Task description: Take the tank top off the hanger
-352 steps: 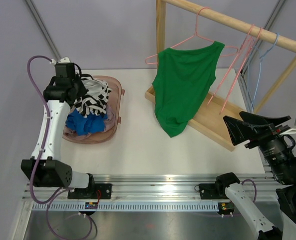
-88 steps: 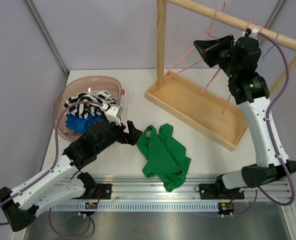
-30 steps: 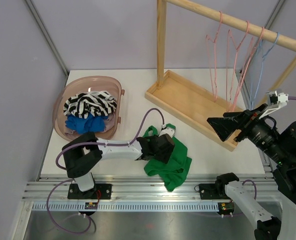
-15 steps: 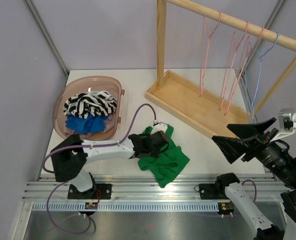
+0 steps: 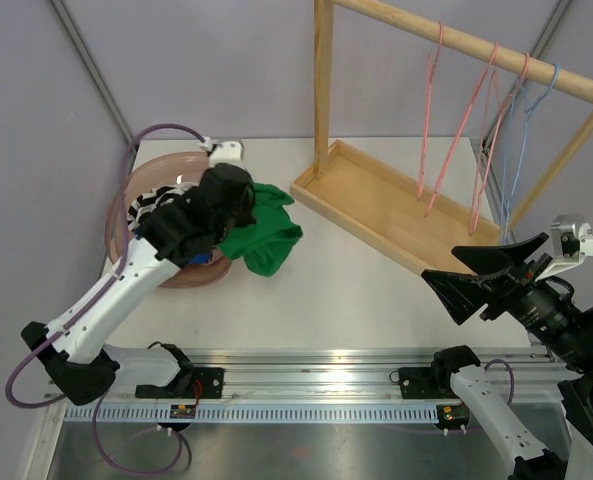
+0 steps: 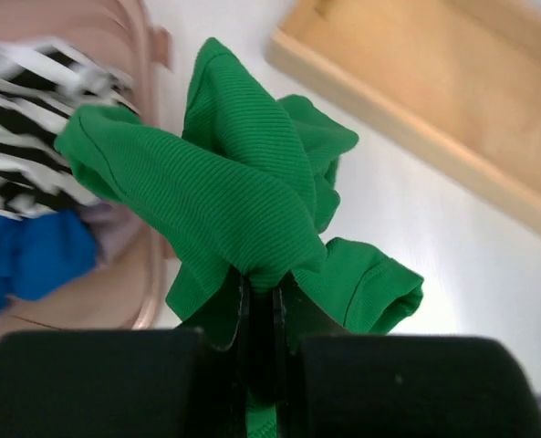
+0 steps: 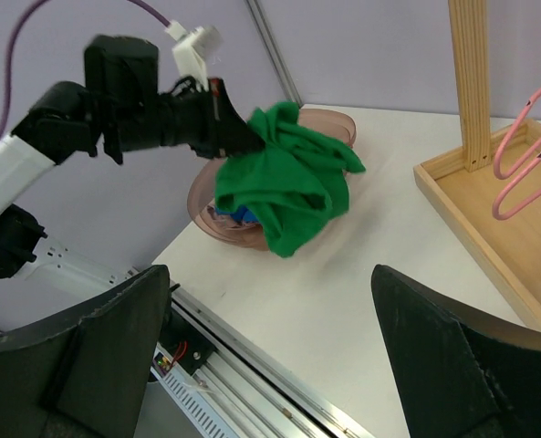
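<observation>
Now the left claw (image 6: 263, 294) pinches the bunched tank top (image 5: 266, 232) aloft beside the basket (image 6: 78, 20), while the right claw (image 5: 473, 275) gapes wide.

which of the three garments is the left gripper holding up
The green tank top, pinched in the shut left gripper and lifted. The striped garment and blue garment lie in the pink basket.
</observation>
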`<state>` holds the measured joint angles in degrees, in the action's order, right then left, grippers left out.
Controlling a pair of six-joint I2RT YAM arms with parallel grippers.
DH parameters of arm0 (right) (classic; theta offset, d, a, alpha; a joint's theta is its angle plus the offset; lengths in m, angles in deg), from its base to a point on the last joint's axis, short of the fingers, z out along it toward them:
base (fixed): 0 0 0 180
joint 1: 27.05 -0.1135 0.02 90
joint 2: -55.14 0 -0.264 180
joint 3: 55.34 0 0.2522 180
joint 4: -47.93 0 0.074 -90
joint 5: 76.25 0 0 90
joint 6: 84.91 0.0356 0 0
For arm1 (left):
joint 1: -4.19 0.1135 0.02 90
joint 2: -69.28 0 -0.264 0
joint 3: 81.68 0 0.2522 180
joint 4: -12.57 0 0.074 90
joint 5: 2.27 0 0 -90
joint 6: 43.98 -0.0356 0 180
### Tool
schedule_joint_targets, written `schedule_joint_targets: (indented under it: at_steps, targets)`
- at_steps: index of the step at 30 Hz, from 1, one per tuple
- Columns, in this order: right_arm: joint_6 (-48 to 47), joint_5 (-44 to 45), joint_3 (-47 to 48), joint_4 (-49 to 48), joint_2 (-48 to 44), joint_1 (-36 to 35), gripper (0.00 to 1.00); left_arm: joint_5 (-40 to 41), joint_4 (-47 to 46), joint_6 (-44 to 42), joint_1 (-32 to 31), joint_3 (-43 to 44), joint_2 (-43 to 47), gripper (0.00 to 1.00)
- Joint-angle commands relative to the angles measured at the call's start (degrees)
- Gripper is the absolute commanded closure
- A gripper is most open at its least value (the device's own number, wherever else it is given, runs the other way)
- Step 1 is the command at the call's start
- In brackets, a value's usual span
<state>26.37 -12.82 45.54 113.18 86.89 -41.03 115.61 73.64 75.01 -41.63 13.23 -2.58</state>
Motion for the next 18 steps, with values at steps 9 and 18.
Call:
schedule_joint_targets:
  at_steps: [9, 18]
  targets:
    - [-0.62, -2.17, -3.26, -5.95, 0.07, 0.0, 0.01, -5.71, 5.52, -10.44, 33.93, 13.36, -0.39, 1.0]
    - [0.34, -4.28, -9.76, -10.17, 0.07, 0.09, 0.0, -30.15, -0.03, -8.87, 47.13, 6.75, -18.83, 0.9]
